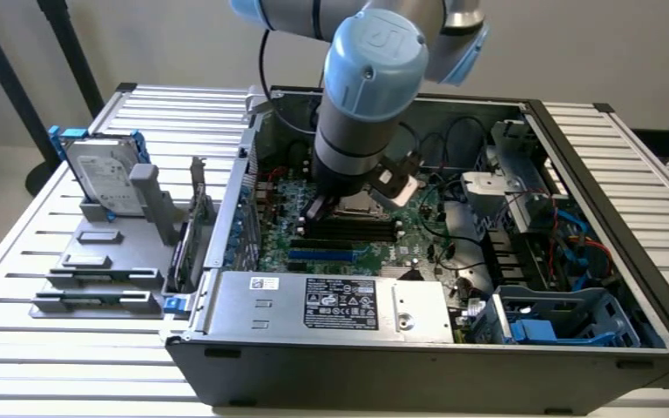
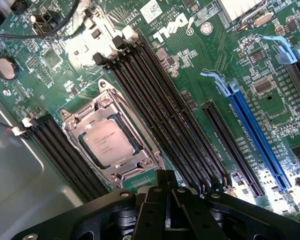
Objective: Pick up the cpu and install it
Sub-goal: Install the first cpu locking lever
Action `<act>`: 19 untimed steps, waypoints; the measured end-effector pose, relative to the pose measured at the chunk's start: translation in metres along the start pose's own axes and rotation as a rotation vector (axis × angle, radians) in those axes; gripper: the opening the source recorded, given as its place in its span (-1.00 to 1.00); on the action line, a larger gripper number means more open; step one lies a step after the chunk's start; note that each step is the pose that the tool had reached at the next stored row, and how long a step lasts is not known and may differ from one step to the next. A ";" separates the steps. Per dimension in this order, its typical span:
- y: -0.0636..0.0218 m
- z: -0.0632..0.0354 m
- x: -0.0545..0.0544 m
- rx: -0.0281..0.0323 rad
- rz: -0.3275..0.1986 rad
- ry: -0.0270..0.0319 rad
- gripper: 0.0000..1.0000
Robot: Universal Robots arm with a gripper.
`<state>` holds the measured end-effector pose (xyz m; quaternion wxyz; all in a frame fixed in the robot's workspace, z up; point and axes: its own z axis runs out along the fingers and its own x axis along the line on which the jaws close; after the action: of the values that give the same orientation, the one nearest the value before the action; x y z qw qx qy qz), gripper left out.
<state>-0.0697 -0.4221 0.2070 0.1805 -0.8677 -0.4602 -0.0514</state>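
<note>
Fingers on my gripper [image 2: 167, 200] are pressed together with only a thin seam between them, and they hold nothing. From the wrist view I see them hanging above the green motherboard [image 2: 200, 65], just beside the socket frame [image 2: 110, 137].

The cpu [image 2: 109, 141] already sits inside that metal frame, lying flat with its silver top up and faint print across it. The frame's steel plate surrounds the chip on all sides, with screws at its corners. Right next to the frame run four long black memory slots [image 2: 160, 115], and a second, shorter bank of black slots [image 2: 60, 150] lies on the frame's other side. Further across the board I can make out a blue expansion slot [image 2: 257, 135] with a pale blue latch at its end, and a coin battery [image 2: 6, 67] near the board's edge.

In the exterior view my arm [image 1: 364, 96] reaches down into the open computer case [image 1: 613, 174], its wrist low over the middle of the board. A grey power supply [image 1: 334, 305] with a black label lies across the near side of the case. On the slatted table [image 1: 10, 261], to the exterior view's left of the case, a hard drive [image 1: 108, 178] in a blue frame stands upright in a grey holder [image 1: 97, 270], well apart from my arm.
</note>
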 end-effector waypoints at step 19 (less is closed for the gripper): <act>-0.0047 0.0196 0.006 -0.0110 0.011 -0.0269 -0.79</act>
<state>-0.0717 -0.4082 0.1915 0.1699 -0.8719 -0.4575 -0.0412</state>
